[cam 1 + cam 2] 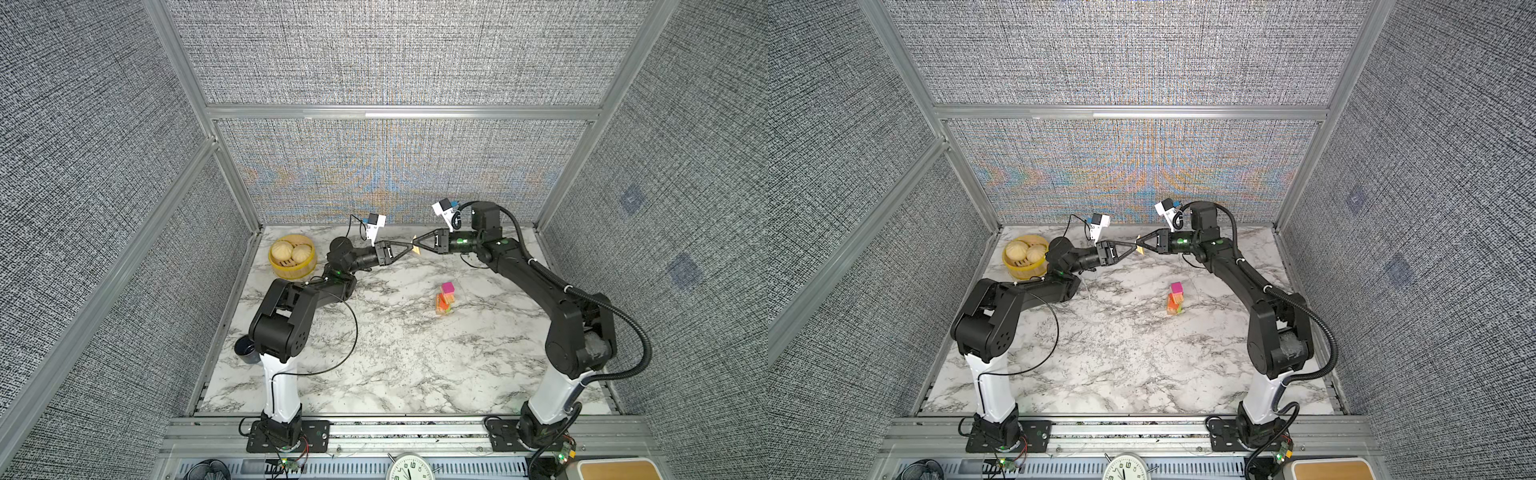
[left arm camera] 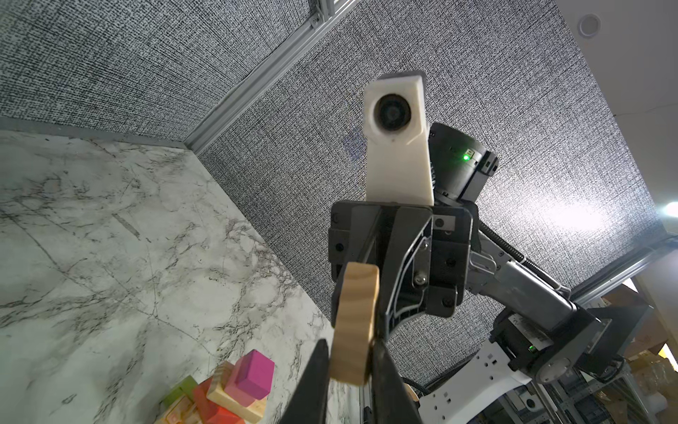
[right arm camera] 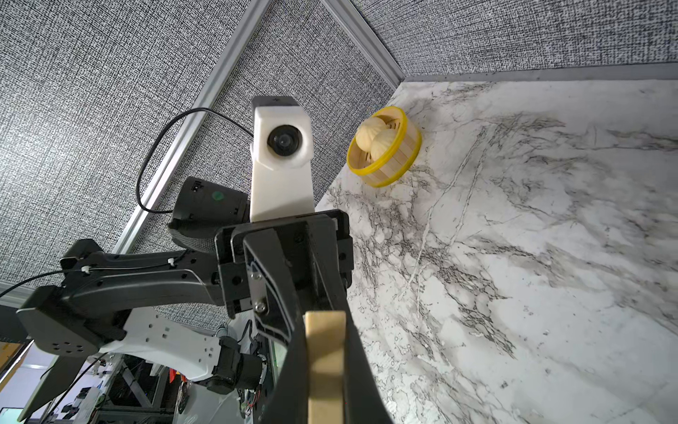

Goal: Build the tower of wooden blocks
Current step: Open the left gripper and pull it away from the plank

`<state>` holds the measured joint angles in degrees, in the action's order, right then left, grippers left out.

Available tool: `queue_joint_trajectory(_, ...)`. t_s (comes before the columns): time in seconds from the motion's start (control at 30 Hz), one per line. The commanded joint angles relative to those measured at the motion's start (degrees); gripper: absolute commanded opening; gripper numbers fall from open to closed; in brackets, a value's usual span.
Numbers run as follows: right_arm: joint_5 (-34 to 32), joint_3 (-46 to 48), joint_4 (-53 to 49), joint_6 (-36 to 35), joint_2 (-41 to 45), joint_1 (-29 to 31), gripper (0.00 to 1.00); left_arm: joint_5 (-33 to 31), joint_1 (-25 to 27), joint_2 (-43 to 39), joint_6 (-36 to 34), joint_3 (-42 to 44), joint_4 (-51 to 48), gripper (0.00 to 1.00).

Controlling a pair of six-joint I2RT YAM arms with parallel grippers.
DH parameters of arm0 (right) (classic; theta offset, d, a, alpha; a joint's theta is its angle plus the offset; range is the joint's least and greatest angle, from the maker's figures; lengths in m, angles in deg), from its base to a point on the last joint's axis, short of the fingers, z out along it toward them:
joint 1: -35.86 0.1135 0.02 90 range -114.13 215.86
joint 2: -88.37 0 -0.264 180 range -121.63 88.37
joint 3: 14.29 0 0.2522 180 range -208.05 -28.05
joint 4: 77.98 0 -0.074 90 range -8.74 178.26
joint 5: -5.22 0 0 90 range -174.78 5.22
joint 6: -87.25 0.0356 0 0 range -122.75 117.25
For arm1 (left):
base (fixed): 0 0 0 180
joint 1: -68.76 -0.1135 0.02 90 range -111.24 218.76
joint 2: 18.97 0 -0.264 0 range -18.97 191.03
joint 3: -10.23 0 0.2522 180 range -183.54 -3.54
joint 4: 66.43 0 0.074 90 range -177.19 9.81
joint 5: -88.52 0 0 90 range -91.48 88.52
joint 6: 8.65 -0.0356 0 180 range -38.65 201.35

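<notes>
My left pincer (image 2: 350,354) is closing and my right pincer (image 3: 325,370) is clamped tight on one tan block (image 2: 355,312) in mid-air. The tower (image 1: 444,300) is on the bench (image 1: 374,357), well apart. The clock (image 1: 409,469) dial reads 6.

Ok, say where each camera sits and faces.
Top views: high in front, looking down on the table, left arm and right arm.
Left wrist: on the left arm, looking past the left gripper at the right arm and tower.
Right wrist: on the right arm, looking past the right gripper at the left arm and steamer.
Wrist views share the block.
</notes>
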<state>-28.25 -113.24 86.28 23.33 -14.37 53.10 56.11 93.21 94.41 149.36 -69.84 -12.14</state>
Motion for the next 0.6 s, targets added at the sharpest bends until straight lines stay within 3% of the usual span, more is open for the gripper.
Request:
queue_joint_trajectory(0.0,-0.02,0.37,1.0,-0.77,-0.25,0.49,0.02,1.61,0.66,0.09,-0.05,-0.67,1.03,0.16)
queue_joint_trajectory(0.1,-0.06,0.54,0.92,-0.95,-0.19,0.43,0.06,1.96,0.69,-0.07,-0.41,-0.67,0.06,0.08)
queue_joint_trajectory(0.17,0.0,0.54,0.81,-1.08,-0.2,0.41,0.14,2.09,0.74,-0.63,-1.39,-0.43,-1.29,0.06)
queue_joint_trajectory(0.43,-0.23,0.86,1.38,-0.91,-0.35,0.08,0.41,1.82,0.69,-2.84,-3.89,0.38,-5.32,0.03)
queue_joint_trajectory(0.57,-0.35,2.03,2.73,0.12,0.42,-0.98,0.48,1.7,0.69,-4.58,-7.78,0.31,-11.6,0.03)
